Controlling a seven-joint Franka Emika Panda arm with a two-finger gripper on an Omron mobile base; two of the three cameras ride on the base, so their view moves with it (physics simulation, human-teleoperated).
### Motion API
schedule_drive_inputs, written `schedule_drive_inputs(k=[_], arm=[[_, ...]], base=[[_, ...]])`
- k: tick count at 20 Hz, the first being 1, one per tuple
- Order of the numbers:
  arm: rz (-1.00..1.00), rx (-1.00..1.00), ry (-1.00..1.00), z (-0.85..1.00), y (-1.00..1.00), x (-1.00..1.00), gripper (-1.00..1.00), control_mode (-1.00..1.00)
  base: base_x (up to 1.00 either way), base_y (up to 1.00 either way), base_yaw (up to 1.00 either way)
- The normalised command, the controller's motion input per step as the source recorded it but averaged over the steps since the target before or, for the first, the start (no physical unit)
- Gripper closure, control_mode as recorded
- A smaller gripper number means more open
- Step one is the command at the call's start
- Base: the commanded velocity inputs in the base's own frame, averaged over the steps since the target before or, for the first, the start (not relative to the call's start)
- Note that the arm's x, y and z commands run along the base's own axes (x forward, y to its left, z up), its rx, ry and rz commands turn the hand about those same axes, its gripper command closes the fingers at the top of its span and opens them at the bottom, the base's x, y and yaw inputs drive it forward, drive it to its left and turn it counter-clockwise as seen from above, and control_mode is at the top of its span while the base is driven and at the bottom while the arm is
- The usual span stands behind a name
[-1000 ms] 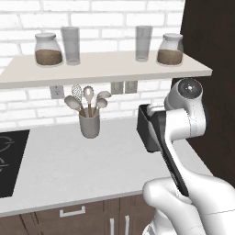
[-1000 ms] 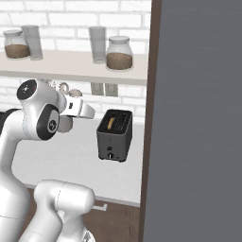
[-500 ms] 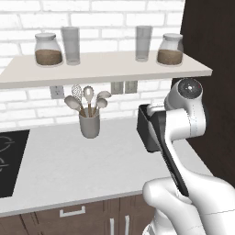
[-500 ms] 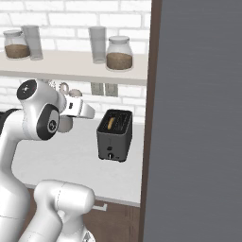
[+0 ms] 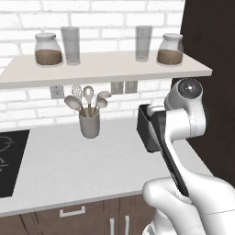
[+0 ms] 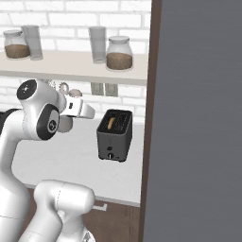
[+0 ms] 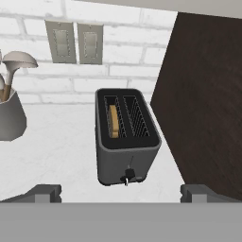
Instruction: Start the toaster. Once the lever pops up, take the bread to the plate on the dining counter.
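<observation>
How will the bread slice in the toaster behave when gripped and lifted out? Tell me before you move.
The bread looks thin and stiff, standing on edge in the toaster slot, so probably light. A hard pinch might crumble it. Only its top edge shows, so grip room seems limited.

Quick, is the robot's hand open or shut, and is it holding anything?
End effector: open, holding nothing; its fingertips stand wide apart, short of the toaster, with the bread in the slot.
</observation>
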Motion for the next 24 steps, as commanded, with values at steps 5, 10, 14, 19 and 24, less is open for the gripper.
schedule_drive_inputs(k=[5, 10, 14, 19, 24], arm=[[0.00, 0.00, 0.00, 0.00, 0.00, 0.00, -1.00, -1.00], [0.00, 0.00, 0.00, 0.00, 0.00, 0.00, -1.00, -1.00], [0.00, 0.00, 0.00, 0.00, 0.00, 0.00, -1.00, -1.00], [0.00, 0.00, 0.00, 0.00, 0.00, 0.00, -1.00, -1.00], [0.00, 0.00, 0.00, 0.00, 0.00, 0.00, -1.00, -1.00]], base=[[0.00, 0.00, 0.00], [0.00, 0.00, 0.00], [0.00, 0.00, 0.00], [0.00, 0.00, 0.00], [0.00, 0.00, 0.00]])
